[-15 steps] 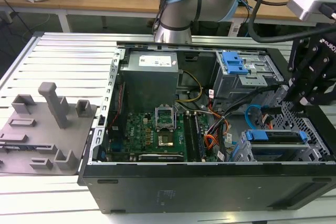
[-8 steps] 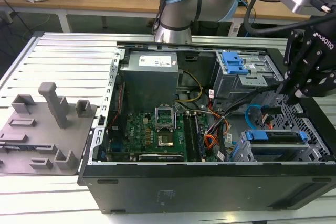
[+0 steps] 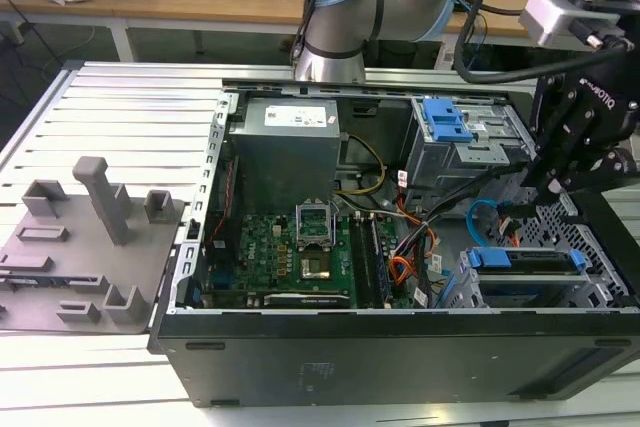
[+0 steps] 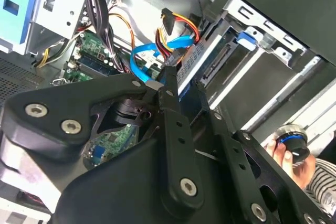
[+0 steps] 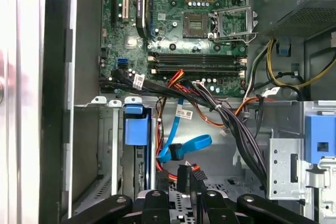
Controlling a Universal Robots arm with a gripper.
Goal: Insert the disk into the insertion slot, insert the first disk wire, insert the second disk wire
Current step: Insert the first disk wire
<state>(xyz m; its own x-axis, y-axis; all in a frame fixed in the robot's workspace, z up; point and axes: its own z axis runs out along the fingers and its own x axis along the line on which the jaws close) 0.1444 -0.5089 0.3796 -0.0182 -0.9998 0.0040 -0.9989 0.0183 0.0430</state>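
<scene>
Disk (image 3: 527, 261) sits in insertion slot (image 3: 592, 247), near corner of case (image 3: 400, 357) at exterior view's right, largely hidden by cage. Gripper (image 5: 189, 183) just beside first disk wire (image 5: 195, 168) and looped second disk wire (image 5: 191, 142). Grip state: cannot tell, cables crowd it.

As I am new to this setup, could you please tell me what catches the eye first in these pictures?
An open computer case lies on a slatted metal table, its green circuit board bared. At the exterior view's right, the black gripper hangs over a drive in a bright blue frame, set in a silver cage. In the first wrist view, a blue cable loops just beyond the gripper.
</scene>
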